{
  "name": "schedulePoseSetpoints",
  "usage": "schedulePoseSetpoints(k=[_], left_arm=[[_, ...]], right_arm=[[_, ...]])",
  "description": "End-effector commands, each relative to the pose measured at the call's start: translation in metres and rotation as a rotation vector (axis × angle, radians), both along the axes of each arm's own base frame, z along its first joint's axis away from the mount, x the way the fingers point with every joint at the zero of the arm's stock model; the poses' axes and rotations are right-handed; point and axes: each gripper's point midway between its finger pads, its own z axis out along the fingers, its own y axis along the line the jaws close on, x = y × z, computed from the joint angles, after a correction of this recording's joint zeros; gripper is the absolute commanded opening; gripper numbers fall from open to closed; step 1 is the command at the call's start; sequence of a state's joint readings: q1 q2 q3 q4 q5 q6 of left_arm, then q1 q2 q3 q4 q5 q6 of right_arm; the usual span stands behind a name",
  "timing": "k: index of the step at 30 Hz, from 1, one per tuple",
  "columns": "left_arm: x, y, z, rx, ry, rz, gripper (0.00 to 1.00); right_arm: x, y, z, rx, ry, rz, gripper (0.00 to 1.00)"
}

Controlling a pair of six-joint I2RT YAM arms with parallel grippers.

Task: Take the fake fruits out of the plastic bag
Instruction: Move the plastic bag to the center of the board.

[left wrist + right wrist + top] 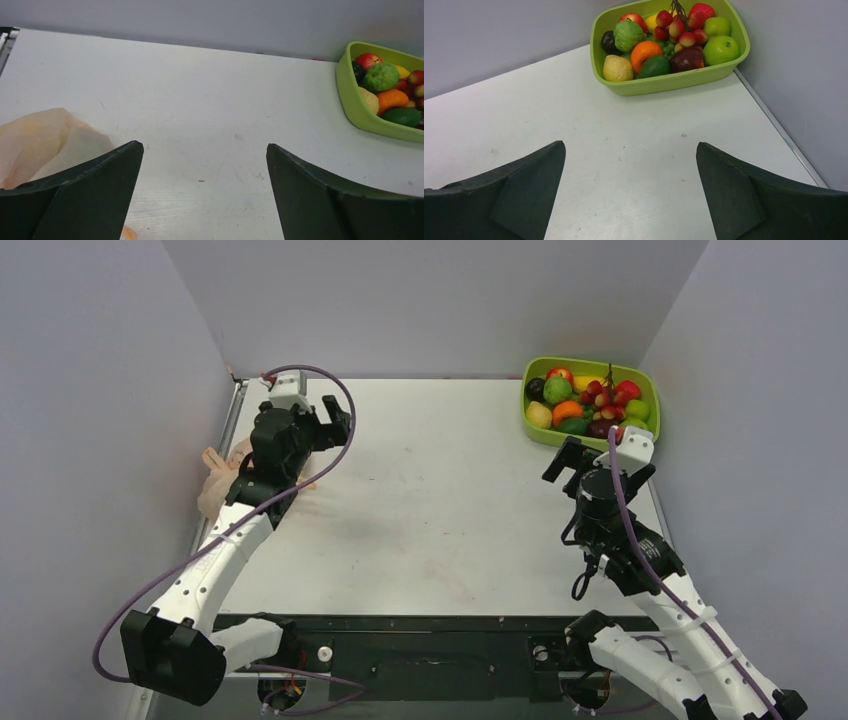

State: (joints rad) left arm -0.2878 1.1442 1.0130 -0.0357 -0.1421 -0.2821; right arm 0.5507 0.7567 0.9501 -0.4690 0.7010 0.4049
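Plastic bag [215, 480] crumpled at left edge of counter [440, 500], just beside left arm [235, 540], behind and left of left claw [205, 152], spread wide, empty. Right claw [630, 147] likewise spread, empty, near green tray [600, 363] piled with fruits [590, 400], well apart from bag. Left arm nearer bag

Soft, even light from above leaves the white desk [440, 490] bright and the walls cool grey-violet. A faint, blurred shadow lies well left of the green tray [655, 390], beside the left arm [235, 540]. Small highlights glint on the fake fruits [644, 50] inside it. In both wrist views the dark pincer fingers [95, 195] look soft-edged; the tray is sharp.
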Motion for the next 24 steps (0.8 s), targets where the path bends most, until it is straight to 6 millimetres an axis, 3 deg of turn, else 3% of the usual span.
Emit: schedulePoseSetpoints(k=[1,5,10,15,19,24], left_arm=[[0.002,0.003,-0.003,-0.030,0.071,0.049,0.92],[-0.007,0.029,-0.030,0.020,0.167,0.175,0.91],[-0.026,0.088,-0.041,0.099,0.164,0.459,0.92],[-0.039,0.106,-0.059,0.178,0.165,0.515,0.92],[-0.040,0.120,-0.070,0.229,0.204,0.576,0.96],[-0.029,0.130,-0.096,0.193,0.280,0.583,0.96]], right_arm=[[0.005,0.004,-0.008,0.031,-0.003,-0.015,1.00],[0.007,0.014,-0.019,0.053,0.017,0.029,1.00],[0.008,0.031,-0.040,0.077,0.052,0.114,1.00],[0.005,0.054,-0.062,0.102,0.108,0.233,1.00],[-0.001,0.079,-0.063,0.142,0.143,0.365,1.00],[-0.014,0.121,-0.070,0.191,0.189,0.535,1.00]])
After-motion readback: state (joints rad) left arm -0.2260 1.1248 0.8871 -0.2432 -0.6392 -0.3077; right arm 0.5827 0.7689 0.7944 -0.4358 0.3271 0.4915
